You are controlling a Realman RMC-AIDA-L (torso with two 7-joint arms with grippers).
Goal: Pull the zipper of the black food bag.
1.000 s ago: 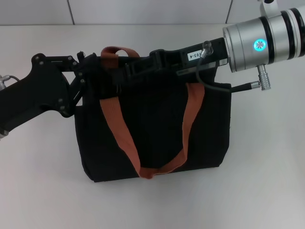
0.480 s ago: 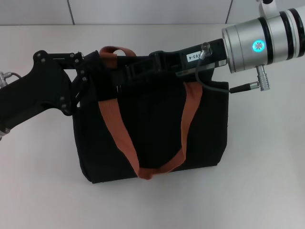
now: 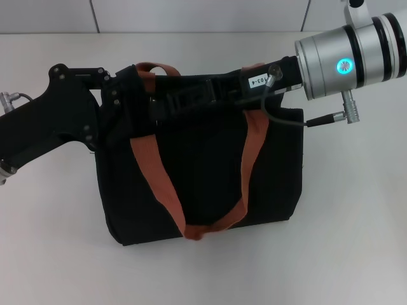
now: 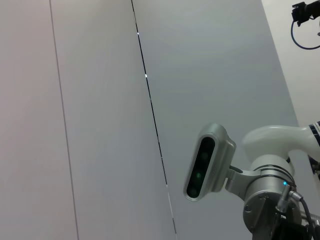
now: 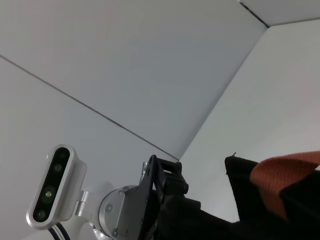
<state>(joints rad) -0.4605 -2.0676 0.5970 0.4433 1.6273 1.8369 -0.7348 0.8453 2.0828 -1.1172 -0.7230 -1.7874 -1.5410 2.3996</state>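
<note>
The black food bag (image 3: 203, 178) has its top raised above the white table in the head view, with its rust-orange handles (image 3: 152, 171) draped over its front. My left gripper (image 3: 124, 95) is at the bag's top left corner and looks clamped on the fabric there. My right gripper (image 3: 162, 105) reaches in from the right and lies along the bag's top edge. The zipper pull is hidden under the black grippers. The right wrist view shows the bag's corner (image 5: 247, 185), an orange handle (image 5: 285, 172) and the left gripper (image 5: 167, 182).
The white table (image 3: 356, 210) extends around the bag, with a grey wall behind it. My right arm's silver wrist (image 3: 346, 60) and its cable (image 3: 280, 117) hang over the bag's top right. The left wrist view shows the wall and my right arm's wrist with its camera (image 4: 207, 162).
My right gripper still lies along the bag's top edge. The bag has shifted slightly left, and my left gripper has moved a little up and right at the corner.
</note>
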